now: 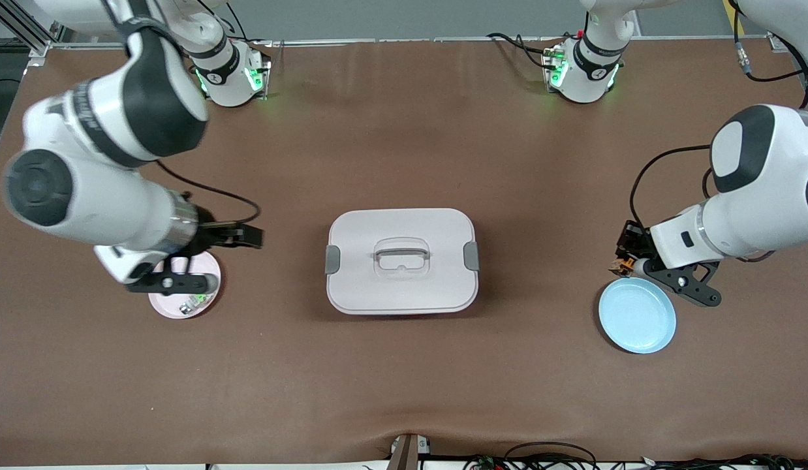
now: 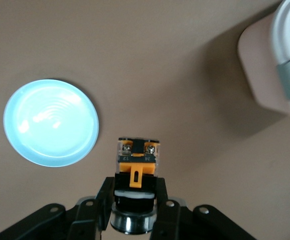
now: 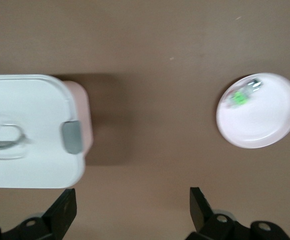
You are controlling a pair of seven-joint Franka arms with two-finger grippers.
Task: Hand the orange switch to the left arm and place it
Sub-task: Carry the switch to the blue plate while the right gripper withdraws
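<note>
Orange switch (image 2: 134, 187): clenched between the fingers of the left gripper (image 1: 629, 264), up in the air over the table just beside the blue plate (image 1: 637, 315), toward the left arm's end of the table from the box (image 1: 401, 261).
Switch axis: in the left wrist view its long axis runs straight out from the jaws, silvery end back toward the wrist, clear terminal block with the orange tab leading.
Left gripper: clamped on the black body of the switch, jaws one on each side.
Right gripper (image 1: 237, 236): released, jaws spread wide and holding nothing, up over the rim of the pink plate (image 1: 175, 305) at the right arm's end of the table from the box.
Pink plate: carries a small green-and-white component (image 1: 190, 303); not the task's thing.
Key relation: the box sits between the two grippers, directly on the straight line from one to the other, but the hand-over is already done.
Nearer arm: the left one holds the switch; the right one need not come to meet it.
Open room: bare brown table (image 1: 404, 391) all round the box, both nearer the front camera and toward the robots' bases.
Edges: the box's grey clips (image 1: 470, 255) face each gripper and look like the likeliest snag on a low pass.
</note>
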